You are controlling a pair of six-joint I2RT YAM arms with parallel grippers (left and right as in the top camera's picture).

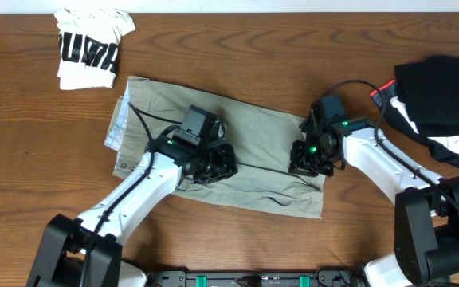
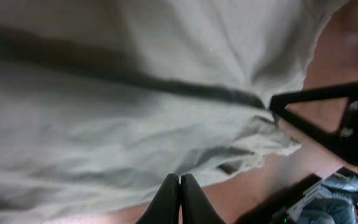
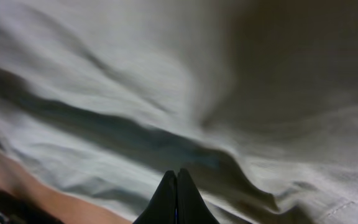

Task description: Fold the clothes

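The clothes, a pale khaki pair of shorts (image 1: pixel 265 131), lie spread flat across the middle of the table, waistband to the left. My left gripper (image 1: pixel 213 165) is low over the shorts' middle near the front edge. In the left wrist view it (image 2: pixel 179 178) is shut, tips together at the hem of the cloth (image 2: pixel 135 93), with nothing seen between them. My right gripper (image 1: pixel 307 159) is low over the shorts' right end. It (image 3: pixel 176 173) is shut too, with rumpled fabric (image 3: pixel 166 74) filling the view. A dark crease runs between the two grippers.
A folded white printed tee (image 1: pixel 90 48) lies at the back left. A pile of black clothing (image 1: pixel 441 100) sits at the right edge. Bare wooden table (image 1: pixel 38 159) surrounds the shorts. In the left wrist view the right arm's black frame (image 2: pixel 334 118) shows beyond the cloth.
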